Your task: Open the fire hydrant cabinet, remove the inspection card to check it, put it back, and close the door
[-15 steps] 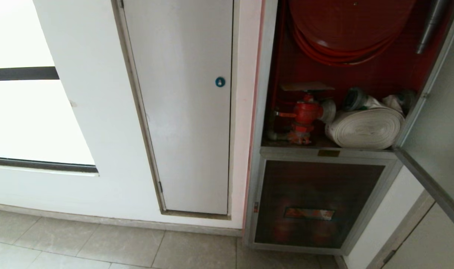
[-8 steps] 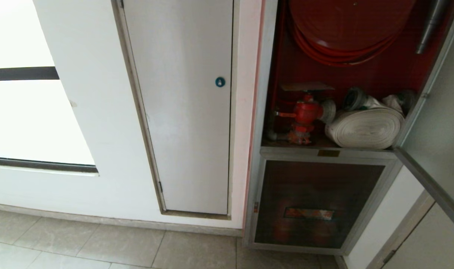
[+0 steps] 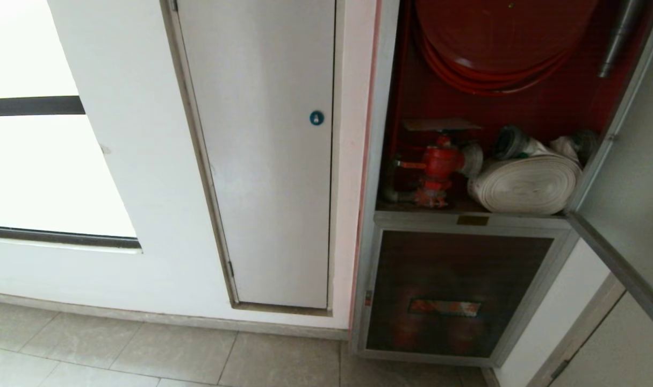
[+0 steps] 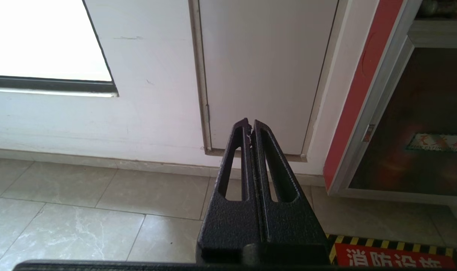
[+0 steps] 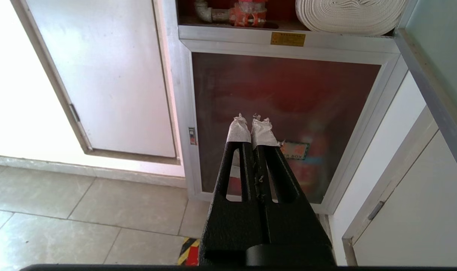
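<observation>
1 red valve [image 3: 438, 164], 1 white rolled hose [image 3: 525, 184], 2 grippers [image 4: 249, 126].

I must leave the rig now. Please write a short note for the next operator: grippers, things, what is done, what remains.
Left gripper: shut, empty, parked low, facing the plain white door.
Right gripper: shut, empty, parked low before the smaller dark lower panel.
The silver-framed fire hydrant cabinet stands open; red hose reel, red valve and white rolled hose show inside.
Its large silver-framed door is swung out to the right.
Done: door opened.
The inspection card lies on top of the red valve; whether it was checked cannot be told.
Left: closing the door.
</observation>
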Motion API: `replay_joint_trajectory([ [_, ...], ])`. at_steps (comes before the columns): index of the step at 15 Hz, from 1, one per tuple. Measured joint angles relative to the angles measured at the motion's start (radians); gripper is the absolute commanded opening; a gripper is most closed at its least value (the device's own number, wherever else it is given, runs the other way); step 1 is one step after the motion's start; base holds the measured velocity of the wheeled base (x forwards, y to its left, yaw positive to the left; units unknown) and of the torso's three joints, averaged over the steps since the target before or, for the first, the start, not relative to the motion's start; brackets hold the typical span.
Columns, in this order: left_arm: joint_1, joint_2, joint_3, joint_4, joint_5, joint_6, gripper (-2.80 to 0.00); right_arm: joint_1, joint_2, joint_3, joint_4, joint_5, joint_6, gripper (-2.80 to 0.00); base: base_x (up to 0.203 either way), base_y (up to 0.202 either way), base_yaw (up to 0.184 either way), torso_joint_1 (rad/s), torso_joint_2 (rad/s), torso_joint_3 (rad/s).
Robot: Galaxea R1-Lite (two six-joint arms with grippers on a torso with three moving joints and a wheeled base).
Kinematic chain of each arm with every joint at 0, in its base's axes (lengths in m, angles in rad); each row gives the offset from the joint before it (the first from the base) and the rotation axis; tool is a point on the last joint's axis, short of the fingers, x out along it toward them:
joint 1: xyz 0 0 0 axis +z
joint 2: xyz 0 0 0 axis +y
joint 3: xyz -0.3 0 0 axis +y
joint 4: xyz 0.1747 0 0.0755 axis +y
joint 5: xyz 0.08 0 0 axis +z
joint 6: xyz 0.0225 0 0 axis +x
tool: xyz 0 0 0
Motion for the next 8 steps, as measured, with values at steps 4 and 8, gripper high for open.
replay_joint_trajectory([
  [4, 0.000, 0.000, 0.000, 0.000, 0.000, 0.000, -2.80, 0.000, 0.000, 0.000, 0.000, 0.000, 0.001, -2.80, 0.000, 0.000, 0.000, 0.000, 0.00, 0.000],
  [8, 0.000, 0.000, 0.000, 0.000, 0.000, 0.000, -2.80, 0.000, 0.000, 0.000, 0.000, 0.001, -0.003, -2.80, 0.000, 0.000, 0.000, 0.000, 0.00, 0.000],
])
